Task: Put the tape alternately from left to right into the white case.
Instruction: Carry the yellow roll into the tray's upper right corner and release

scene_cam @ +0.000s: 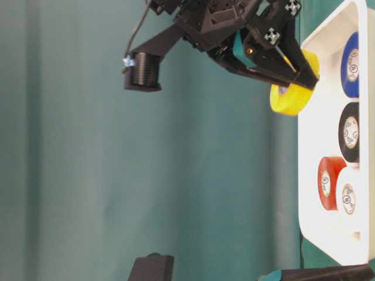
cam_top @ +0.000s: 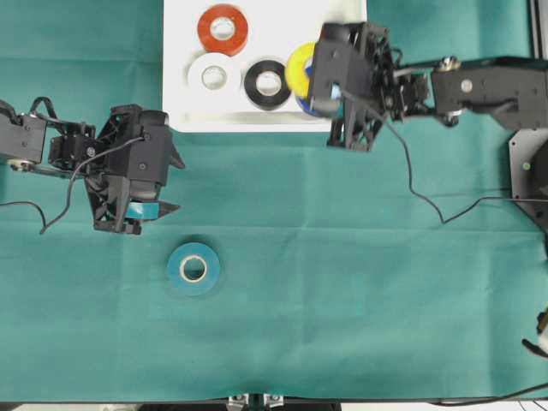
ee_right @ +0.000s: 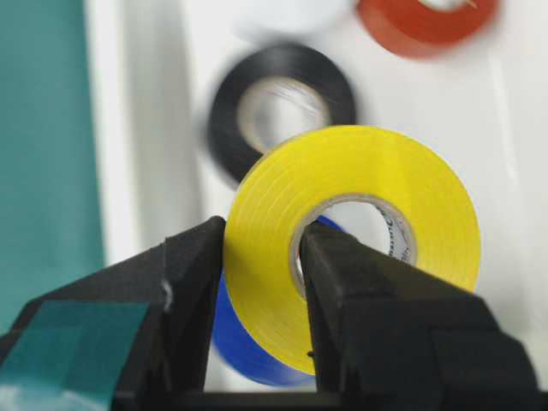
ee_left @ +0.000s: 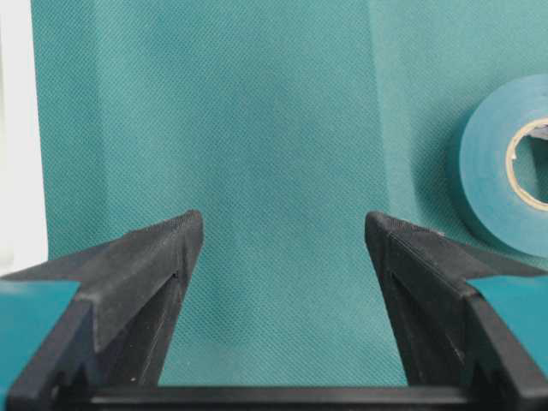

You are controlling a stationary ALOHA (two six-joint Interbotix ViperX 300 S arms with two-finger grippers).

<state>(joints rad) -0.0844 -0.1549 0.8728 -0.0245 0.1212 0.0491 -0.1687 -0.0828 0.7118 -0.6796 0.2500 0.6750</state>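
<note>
White case [cam_top: 184,34]: red, white, black, blue rolls in; yellow roll [ee_right: 342,223] pinched in right end effector [ee_right: 261,248] above it; teal roll [cam_top: 193,268] outstanding beside wide-open, empty left end effector [cam_top: 171,184].

No print can be read anywhere. The pale cores of the blue roll [scene_cam: 350,65], black roll [scene_cam: 350,132] and white roll [scene_cam: 348,198] carry small dark marks, as does the yellow roll's [ee_right: 355,224] core, too small or blurred to make out.

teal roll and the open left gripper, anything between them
Nothing: only bare green cloth separates the teal roll from the left gripper, seen overhead.
</note>
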